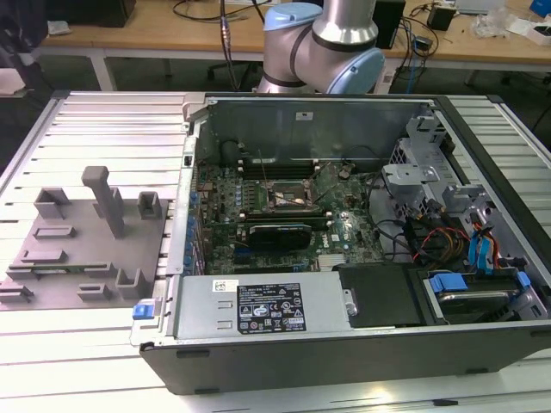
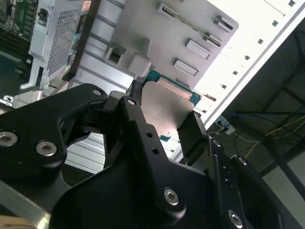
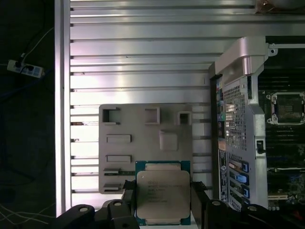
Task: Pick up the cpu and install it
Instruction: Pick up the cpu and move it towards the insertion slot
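Observation:
In both wrist views the cpu [image 3: 162,191] [image 2: 167,102] is a thin square chip with a pale metal top and a green edge. My gripper [image 3: 162,202] [image 2: 164,121] is shut on it, with one black finger [image 3: 126,202] on each side. The chip hangs level in the air, well above the grey fixture plate [image 3: 152,143]. The silver-framed motherboard socket [image 3: 288,107] [image 1: 287,200] lies open inside the computer case, off to one side of the chip. In the exterior view my arm [image 1: 323,43] rises behind the case.
The open computer case [image 1: 344,241] lies on a ribbed metal table [image 1: 95,112]. It holds a power supply [image 1: 267,305], drive bays and cables at the exterior view's right. The fixture plate [image 1: 86,249] carries upright grey blocks. A power strip [image 3: 25,69] lies on the floor beyond the table edge.

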`<state>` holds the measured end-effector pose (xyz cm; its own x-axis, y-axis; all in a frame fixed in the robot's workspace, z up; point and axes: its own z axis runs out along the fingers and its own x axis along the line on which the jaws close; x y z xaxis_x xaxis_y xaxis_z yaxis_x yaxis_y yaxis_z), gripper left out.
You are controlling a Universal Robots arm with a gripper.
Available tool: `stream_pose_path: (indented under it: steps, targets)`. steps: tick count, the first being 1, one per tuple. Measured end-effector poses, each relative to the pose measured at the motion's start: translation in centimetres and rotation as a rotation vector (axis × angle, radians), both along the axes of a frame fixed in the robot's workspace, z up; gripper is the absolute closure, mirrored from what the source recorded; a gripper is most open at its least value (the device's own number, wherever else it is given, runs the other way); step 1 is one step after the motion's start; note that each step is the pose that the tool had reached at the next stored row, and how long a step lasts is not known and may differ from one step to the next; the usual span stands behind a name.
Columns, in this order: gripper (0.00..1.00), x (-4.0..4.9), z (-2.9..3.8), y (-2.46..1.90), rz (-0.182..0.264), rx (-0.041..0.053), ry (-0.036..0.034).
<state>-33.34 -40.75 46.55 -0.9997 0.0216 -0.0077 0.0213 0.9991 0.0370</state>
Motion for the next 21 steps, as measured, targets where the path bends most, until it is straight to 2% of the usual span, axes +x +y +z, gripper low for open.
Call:
stream_pose_path:
  steps: [4, 9, 10, 16, 21]
  targets:
    - [0.45, 2.68, -0.01, 0.0, 0.0, -0.0001, 0.0015]
    - [0.45, 4.78, -0.02, 0.0, 0.0, -0.0001, 0.0029]
    - [0.45, 5.64, -0.03, 0.0, 0.0, 0.0, 0.0034]
    - [0.45, 8.13, -0.07, -0.01, 0.0, 0.0, 0.0061]
    - [0.45, 11.11, -0.12, 0.0, 0.0, 0.0001, 0.0096]
